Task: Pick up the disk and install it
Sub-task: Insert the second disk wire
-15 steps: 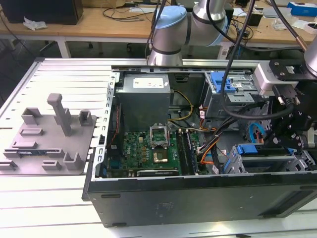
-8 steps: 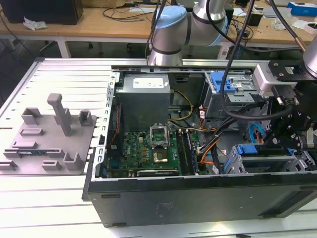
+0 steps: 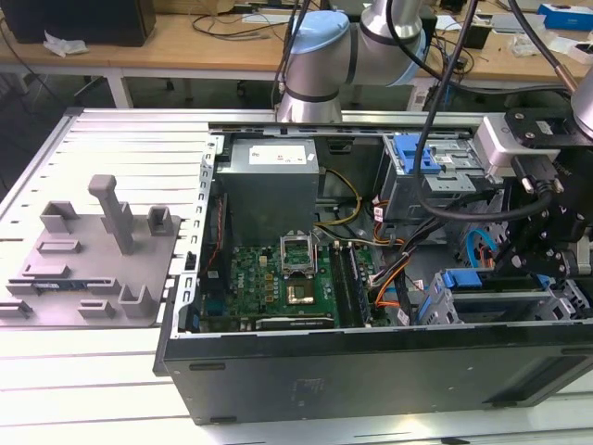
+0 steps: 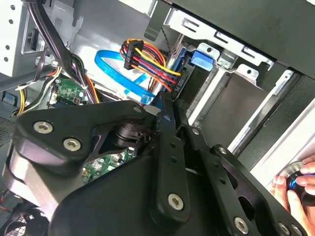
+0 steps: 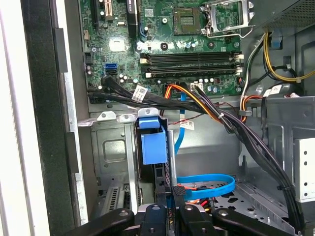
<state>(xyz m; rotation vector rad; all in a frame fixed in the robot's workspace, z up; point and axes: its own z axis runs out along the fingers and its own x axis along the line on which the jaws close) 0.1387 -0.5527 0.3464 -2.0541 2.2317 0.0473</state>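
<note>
1. Step in hand: installing. The gripper [image 5: 171,195], bottom centre of the first wrist view, has its fingers drawn close on a thin dark slab with a blue edge. I judge this to be the disk [image 5: 165,179], held edge-on inside the case.
2. Next move calls for a straight line into the grey bay under the blue latch [image 5: 151,142], just ahead of the disk.
3. Obstacles: the blue flat cable [image 5: 209,184] loops beside the fingers, and the black cable bundle [image 5: 236,132] crosses mid-right.
4. Grey fixture tray [image 3: 93,269] sits left of the exterior view. A hand [image 4: 295,184] shows lower right in the second wrist view.
</note>
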